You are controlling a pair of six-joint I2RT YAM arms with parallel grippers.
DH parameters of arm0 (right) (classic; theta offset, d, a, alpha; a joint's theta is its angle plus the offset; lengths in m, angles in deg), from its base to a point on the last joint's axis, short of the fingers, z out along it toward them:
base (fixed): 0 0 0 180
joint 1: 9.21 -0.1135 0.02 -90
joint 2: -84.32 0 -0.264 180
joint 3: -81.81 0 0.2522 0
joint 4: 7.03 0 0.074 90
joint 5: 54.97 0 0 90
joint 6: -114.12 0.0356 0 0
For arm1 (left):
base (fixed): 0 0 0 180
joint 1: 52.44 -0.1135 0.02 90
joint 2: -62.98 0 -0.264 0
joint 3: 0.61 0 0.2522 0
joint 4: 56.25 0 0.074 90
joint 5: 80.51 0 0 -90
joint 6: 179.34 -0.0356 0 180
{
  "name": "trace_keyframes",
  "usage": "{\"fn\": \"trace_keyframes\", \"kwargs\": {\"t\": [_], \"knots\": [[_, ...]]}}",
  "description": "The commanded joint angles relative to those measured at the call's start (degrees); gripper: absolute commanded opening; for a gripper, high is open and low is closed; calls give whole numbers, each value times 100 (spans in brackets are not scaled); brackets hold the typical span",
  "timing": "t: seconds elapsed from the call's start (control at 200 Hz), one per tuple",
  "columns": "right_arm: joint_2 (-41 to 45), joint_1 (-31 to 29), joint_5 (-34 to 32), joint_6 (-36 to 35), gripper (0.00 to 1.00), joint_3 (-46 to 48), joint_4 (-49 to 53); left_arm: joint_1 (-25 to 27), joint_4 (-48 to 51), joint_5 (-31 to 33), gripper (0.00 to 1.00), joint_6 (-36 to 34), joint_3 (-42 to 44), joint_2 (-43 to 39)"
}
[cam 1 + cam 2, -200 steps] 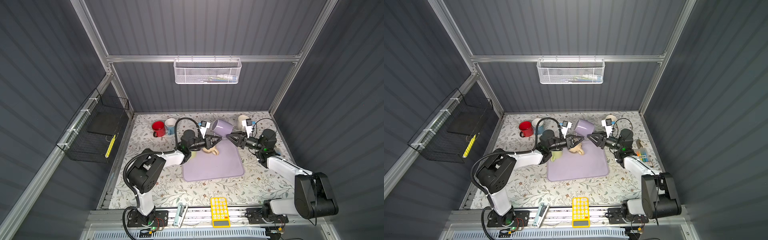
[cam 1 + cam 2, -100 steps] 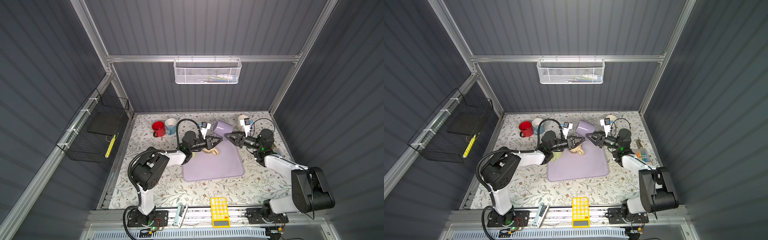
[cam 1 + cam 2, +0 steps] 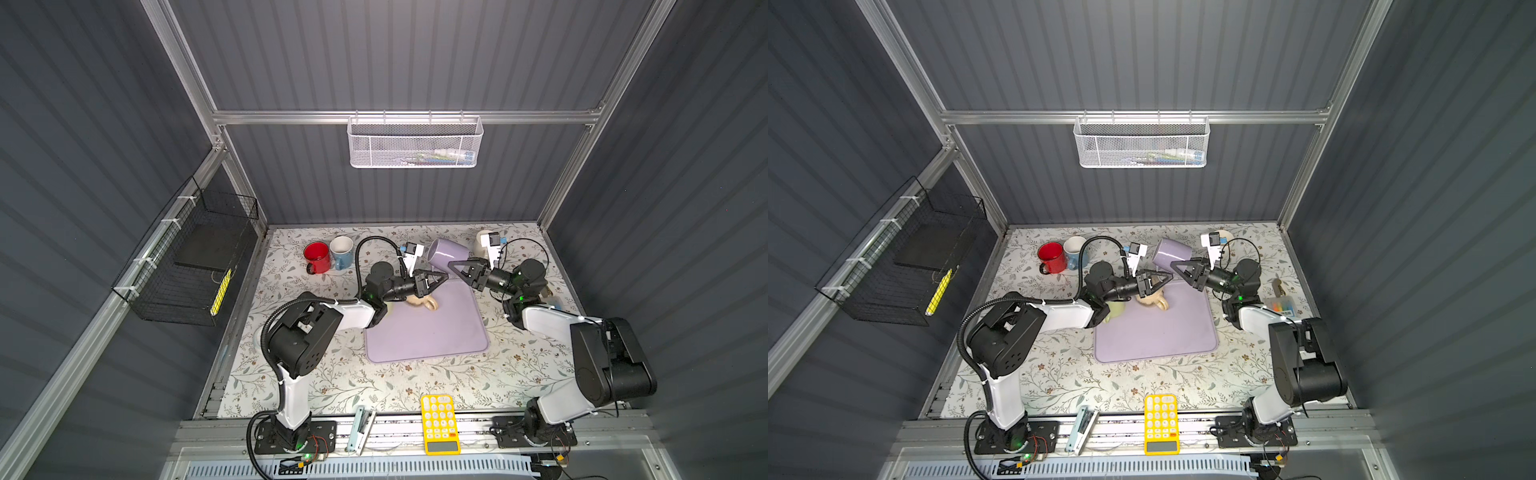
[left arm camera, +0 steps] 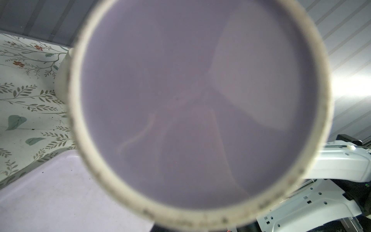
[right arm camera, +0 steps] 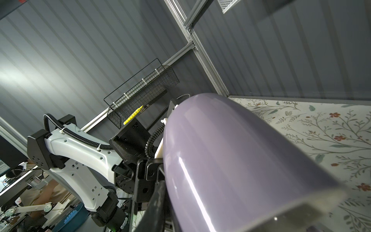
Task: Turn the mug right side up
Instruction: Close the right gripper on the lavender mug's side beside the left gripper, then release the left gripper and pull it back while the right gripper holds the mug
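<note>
A: Where is the purple mug (image 3: 451, 251)?
B: Past the yellow calculator (image 3: 439, 419) and the lilac mat (image 3: 428, 332), it hangs in the air by the mat's far edge, between the left gripper (image 3: 444, 276) and the right gripper (image 3: 453, 264).
A: Which way does it point?
B: It lies nearly on its side, long axis across the table: base toward the left arm, mouth toward the right arm.
A: And the fingers?
B: The left ones are pinched on the mug's lower side. The right ones touch it too; clamped or not, I cannot tell.

Six mugs (image 3: 1171, 251), one mat (image 3: 1163, 336), one calculator (image 3: 1161, 419)
</note>
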Motion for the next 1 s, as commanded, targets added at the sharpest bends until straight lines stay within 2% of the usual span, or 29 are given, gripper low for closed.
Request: {"fn": "trace_keyframes", "kwargs": {"t": [0.0, 0.225, 0.53, 0.775, 0.996], "knots": [[-42, -94, 203, 375, 21, -159, -714, 66, -345, 32, 19, -140, -225, 7], [-106, -102, 225, 561, 17, -154, -954, 96, -291, 67, 26, -180, -269, 39], [-152, -106, 183, 606, 1, -119, -909, 97, -173, 127, 29, -290, -227, -34], [53, -94, 9, 70, 0, -92, 99, 63, 235, 232, 39, -666, -97, -321], [327, -85, -106, -474, 0, -136, 1108, 0, 302, 278, 48, -731, -2, -394]]}}
